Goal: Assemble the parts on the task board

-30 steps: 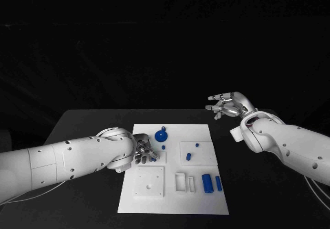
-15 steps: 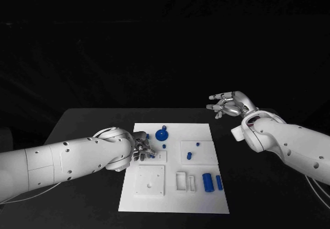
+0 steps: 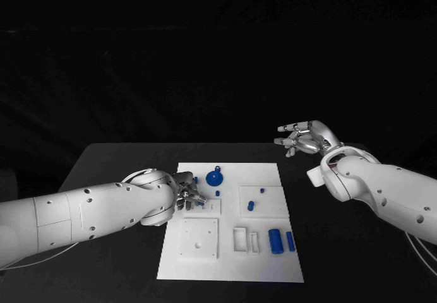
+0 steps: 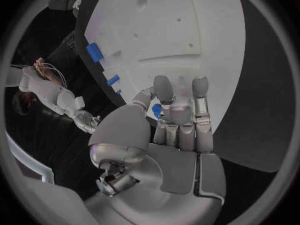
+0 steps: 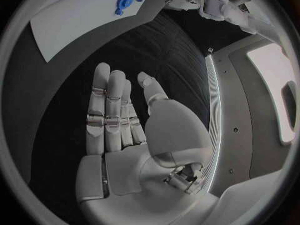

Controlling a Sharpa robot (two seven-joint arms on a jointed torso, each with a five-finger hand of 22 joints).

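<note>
Black table under a white board. Nearest, the left hand rests over the board's left edge, pinching a small blue part (mostly hidden). Beyond, a round blue part. Farthest, the right hand hovers spread, empty.

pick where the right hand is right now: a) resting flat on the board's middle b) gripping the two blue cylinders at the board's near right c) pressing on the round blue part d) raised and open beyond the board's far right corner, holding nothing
d: in the head view the right hand hangs past the far right corner of the task board, off it, and the right wrist view shows its fingers spread with nothing in them.
</note>
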